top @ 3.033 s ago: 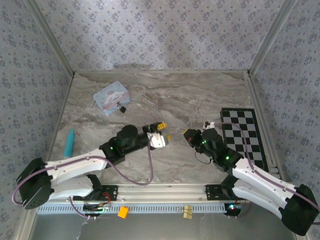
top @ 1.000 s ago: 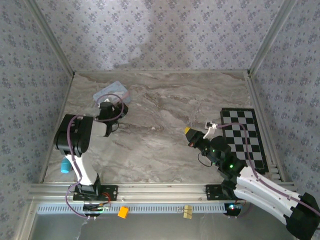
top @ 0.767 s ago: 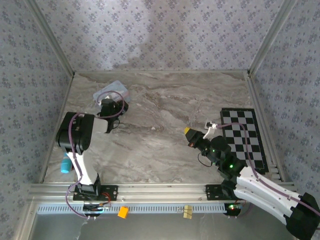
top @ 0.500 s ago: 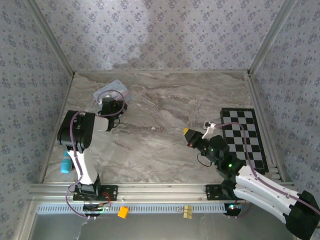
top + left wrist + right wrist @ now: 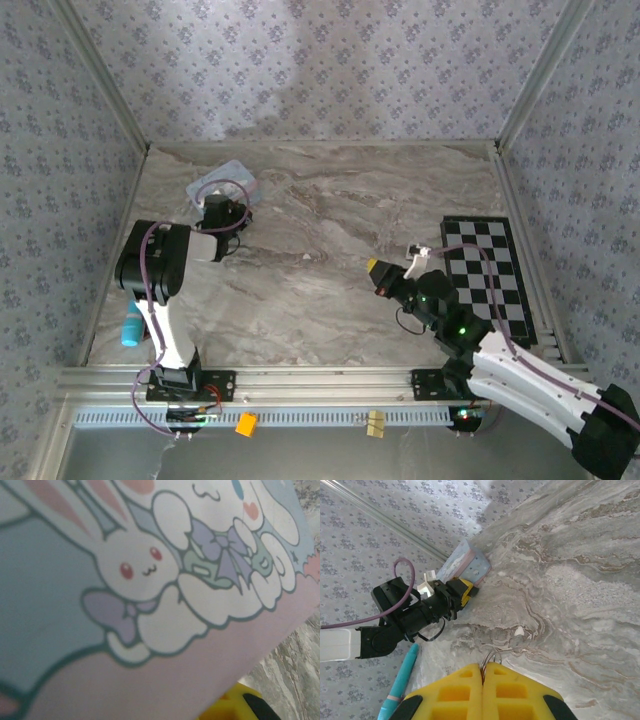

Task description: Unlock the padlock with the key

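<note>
Key: only a thin silvery wire ring shows, poking out past the tips of the right end effector. I take this for the key's ring; the blade is hidden between the yellow pads.

- Handling (judgement): very light, stiff metal, smooth and likely to slip or pivot in a pinch. Best held flat across the bow, leaving the blade free.
- Orientation: the ring projects forward along the finger line, toward the far left of the surface. I judge the long axis runs the same way, but I cannot confirm it.
- Right end effector: the 2 fingers are pressed together on the key, raised over the middle of the surface.

Padlock: I cannot tell it apart from the dark parts at the tip of the left end effector, which sits at the near corner of the light-blue tin.

- Handling (judgement): small, rigid, dense for its size. Grip the body across its flat faces, with the keyhole end left clear.
- Orientation: cannot tell.
- Left end effector: 1 yellow fingertip shows just beside the tin. I cannot tell whether the fingers are spread or closed.

Outward: a teal pen lies near the left edge and a checkerboard on the right, both well apart from the tin.
</note>
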`<action>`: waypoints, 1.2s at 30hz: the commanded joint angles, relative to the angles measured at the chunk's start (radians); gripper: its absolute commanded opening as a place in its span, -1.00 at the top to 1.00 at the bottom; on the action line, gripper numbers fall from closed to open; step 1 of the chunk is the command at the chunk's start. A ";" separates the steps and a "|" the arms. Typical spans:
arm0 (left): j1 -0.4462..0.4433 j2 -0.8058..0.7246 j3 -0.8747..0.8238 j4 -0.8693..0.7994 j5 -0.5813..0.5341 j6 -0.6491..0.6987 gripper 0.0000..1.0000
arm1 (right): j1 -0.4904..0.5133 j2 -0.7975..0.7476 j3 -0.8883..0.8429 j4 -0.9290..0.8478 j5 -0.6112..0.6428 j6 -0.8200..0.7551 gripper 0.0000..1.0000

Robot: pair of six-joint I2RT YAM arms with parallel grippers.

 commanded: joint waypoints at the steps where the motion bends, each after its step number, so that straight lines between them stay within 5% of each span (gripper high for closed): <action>1: -0.006 -0.046 -0.030 -0.015 0.074 -0.008 1.00 | -0.008 -0.027 0.025 -0.071 0.017 -0.013 1.00; 18: -0.182 -0.361 -0.158 -0.257 0.172 -0.076 1.00 | -0.025 -0.037 -0.009 -0.104 0.035 0.036 1.00; 36: -0.382 -0.479 -0.338 -0.102 0.146 -0.401 1.00 | 0.036 0.103 -0.079 0.091 0.078 0.136 1.00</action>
